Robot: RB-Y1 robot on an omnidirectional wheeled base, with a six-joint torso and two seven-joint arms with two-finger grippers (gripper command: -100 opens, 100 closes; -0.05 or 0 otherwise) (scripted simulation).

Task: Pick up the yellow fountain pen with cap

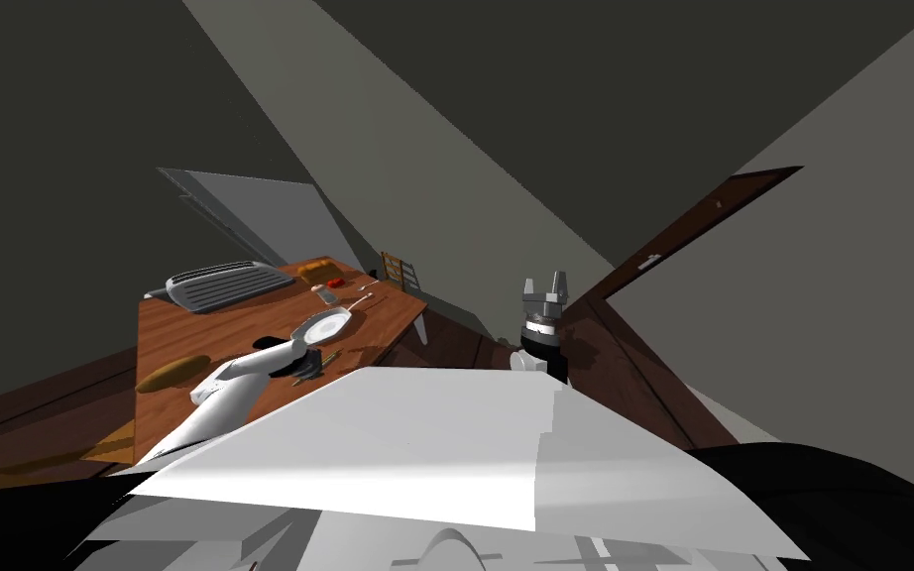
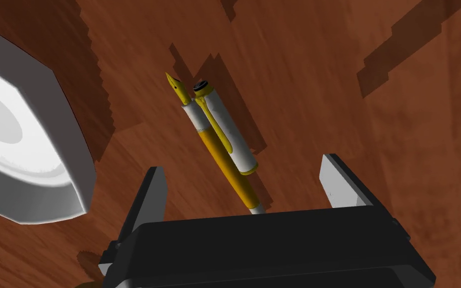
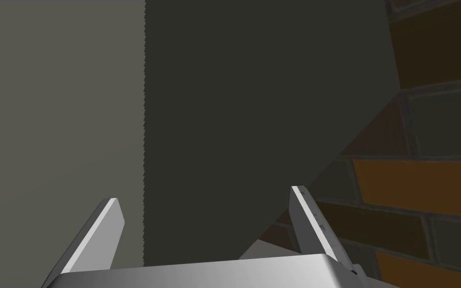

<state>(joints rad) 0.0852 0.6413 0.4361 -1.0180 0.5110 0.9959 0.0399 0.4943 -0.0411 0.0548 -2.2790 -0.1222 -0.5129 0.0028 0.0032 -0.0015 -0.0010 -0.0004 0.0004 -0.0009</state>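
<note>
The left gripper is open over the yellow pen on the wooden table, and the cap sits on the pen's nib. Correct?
Not quite: the left wrist view shows the cap lying beside the pen, its nib bare. The left gripper is open over the pen on the wooden table.

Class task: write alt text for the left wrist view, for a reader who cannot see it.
A yellow fountain pen lies uncapped on a brown wooden table, its white cap with a yellow clip alongside it, in line with the gap between the left gripper's open fingers. A white dish sits off to one side of the pen.
</note>
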